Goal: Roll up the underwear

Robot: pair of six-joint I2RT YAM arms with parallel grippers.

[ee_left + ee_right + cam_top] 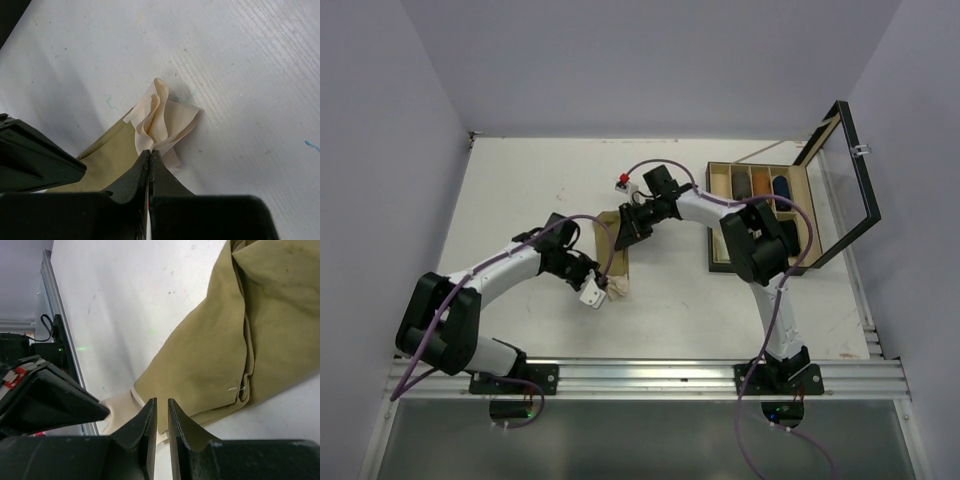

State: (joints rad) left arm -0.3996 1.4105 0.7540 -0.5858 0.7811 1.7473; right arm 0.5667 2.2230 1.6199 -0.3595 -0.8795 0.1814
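Left hand (150, 154) pinches underwear (161, 117) by waistband edge; table (240, 70) stretches beyond.

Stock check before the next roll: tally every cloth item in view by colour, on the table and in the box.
Olive-tan underwear, cream waistband, on the table: 1
Black roll in the box: 1
Orange-brown roll in the box: 1
Blue roll in the box: 1
Dark grey roll in the box: 1
Total: 5
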